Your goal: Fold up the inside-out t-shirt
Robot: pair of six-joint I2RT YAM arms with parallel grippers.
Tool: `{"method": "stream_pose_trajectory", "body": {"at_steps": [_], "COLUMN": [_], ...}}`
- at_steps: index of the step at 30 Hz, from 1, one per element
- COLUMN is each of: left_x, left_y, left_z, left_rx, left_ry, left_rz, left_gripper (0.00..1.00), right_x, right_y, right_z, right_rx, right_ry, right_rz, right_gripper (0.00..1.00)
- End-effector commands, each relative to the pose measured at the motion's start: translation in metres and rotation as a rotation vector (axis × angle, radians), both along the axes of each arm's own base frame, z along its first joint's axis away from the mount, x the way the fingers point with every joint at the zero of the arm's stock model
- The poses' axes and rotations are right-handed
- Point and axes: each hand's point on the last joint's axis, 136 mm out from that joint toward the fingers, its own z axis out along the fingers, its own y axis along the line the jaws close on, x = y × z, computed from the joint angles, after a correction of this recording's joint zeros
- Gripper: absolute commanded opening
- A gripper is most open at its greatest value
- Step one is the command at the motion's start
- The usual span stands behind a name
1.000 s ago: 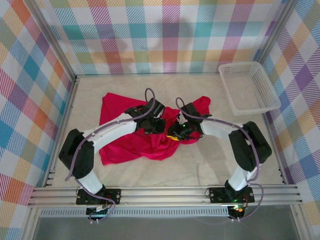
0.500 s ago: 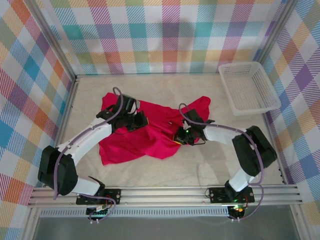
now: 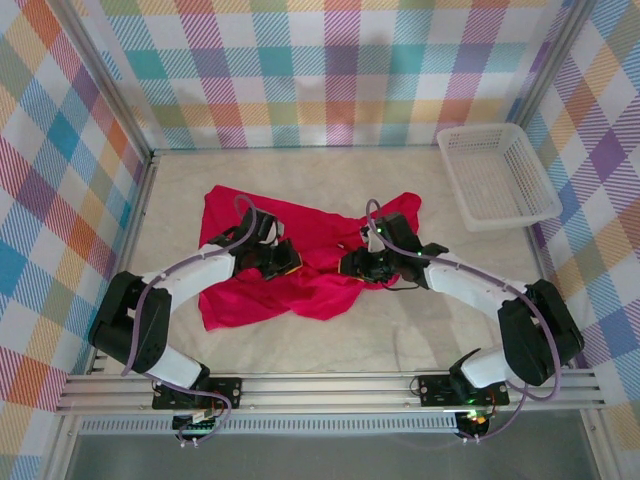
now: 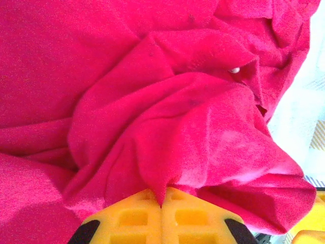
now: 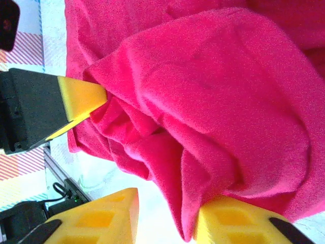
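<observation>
Pinching a ridge of the inside-out t-shirt (image 4: 152,101) in the fully closed left hand (image 4: 161,195); gaping partway at the right hand (image 5: 167,213), with cloth sagging between its fingers (image 5: 238,223); sprawling crumpled beyond both across the bench (image 3: 400,330), no fold made yet.

t-shirt (image 4: 152,101): matt wrinkly cloth | basket (image 3: 497,175): white plastic mesh | table (image 3: 400,320): pale matt

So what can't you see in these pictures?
- Top view: left arm and right arm hide part of the crumpled bright red fabric t-shirt.
- Left wrist view: cloth swallows the tips of the left pincer; white speck too small to name.
- Right wrist view: frame cuts off the shirt's edges.
</observation>
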Motion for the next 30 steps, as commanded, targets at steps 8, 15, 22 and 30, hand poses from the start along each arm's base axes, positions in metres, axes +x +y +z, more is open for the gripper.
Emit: {"method": "stream_pose_trajectory", "body": {"at_steps": [8, 15, 22, 30], "left_x": [0.002, 0.000, -0.006, -0.008], "left_y": [-0.013, -0.009, -0.001, 0.001], "left_z": [0.029, 0.034, 0.037, 0.037], "left_rx": [-0.044, -0.035, 0.000, 0.000], "left_ry": [-0.067, -0.082, -0.081, -0.086], "left_rz": [-0.018, -0.012, -0.009, -0.007], "left_gripper": [0.00, 0.00, 0.00, 0.00], "right_x": [0.003, 0.011, 0.014, 0.017], "right_y": [0.027, 0.040, 0.060, 0.073], "right_z": [0.033, 0.023, -0.024, -0.032], "right_rx": [-0.049, -0.075, -0.105, -0.045], "right_ry": [-0.060, -0.046, 0.026, 0.051], "right_rz": [0.061, 0.071, 0.109, 0.095], "right_gripper": [0.12, 0.11, 0.29, 0.48]}}
